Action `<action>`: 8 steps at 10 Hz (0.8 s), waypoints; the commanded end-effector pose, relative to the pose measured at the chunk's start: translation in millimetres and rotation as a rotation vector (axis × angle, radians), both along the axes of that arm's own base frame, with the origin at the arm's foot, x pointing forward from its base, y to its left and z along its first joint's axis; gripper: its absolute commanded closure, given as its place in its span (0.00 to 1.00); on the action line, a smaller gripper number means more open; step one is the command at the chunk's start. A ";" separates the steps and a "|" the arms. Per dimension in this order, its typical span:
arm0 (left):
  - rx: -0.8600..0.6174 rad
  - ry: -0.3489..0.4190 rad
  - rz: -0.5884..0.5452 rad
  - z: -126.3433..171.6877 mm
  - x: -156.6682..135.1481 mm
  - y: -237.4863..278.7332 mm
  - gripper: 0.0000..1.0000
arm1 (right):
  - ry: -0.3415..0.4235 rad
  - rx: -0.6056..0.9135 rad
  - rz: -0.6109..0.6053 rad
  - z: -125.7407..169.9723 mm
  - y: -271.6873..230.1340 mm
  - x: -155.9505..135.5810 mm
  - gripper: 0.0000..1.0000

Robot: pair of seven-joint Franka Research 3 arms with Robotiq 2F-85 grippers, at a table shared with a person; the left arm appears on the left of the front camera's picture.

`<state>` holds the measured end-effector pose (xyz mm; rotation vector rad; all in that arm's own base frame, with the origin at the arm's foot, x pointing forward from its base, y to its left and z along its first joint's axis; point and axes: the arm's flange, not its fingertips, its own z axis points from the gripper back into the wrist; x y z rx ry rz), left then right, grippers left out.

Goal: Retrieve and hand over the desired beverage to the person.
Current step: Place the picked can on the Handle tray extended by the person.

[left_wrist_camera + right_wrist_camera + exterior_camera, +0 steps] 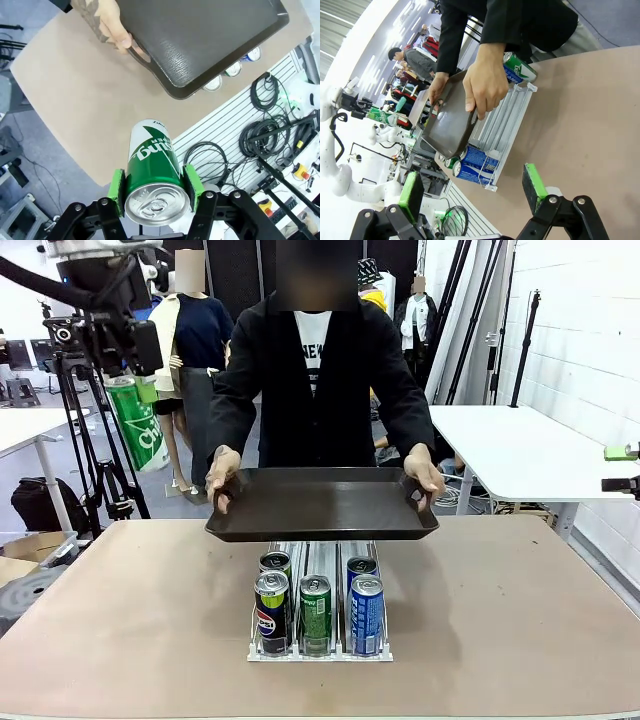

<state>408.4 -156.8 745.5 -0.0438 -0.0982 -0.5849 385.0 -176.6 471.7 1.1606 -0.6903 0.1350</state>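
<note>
Green can (152,170) | left gripper (155,183) clamps it, aloft | right gripper (471,187) spread

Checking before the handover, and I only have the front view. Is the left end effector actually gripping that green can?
Observer: Yes. In the left wrist view the left end effector has a pad pressed on each side of the can, and the can's top faces the camera.
Operator: Okay, and what's the right end effector doing?
Observer: In the right wrist view the right end effector is open with nothing between its fingers. The table and the rack are ahead of it.
</note>
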 end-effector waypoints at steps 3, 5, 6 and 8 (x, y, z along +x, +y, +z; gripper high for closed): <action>0.021 -0.019 -0.105 28.2 13.7 -49.3 1.00 | 0.004 0.006 -0.001 -0.4 -0.1 -0.5 0.00; 0.022 -0.051 -0.143 31.3 17.2 -82.3 1.00 | 0.004 0.006 -0.001 -0.4 -0.1 -0.5 0.00; 0.030 -0.068 -0.149 29.7 21.0 -98.8 1.00 | 0.004 0.006 -0.001 -0.4 -0.1 -0.5 0.00; 0.013 -0.066 -0.175 25.8 36.1 -126.2 1.00 | 0.004 0.006 -0.001 -0.4 -0.1 -0.5 0.00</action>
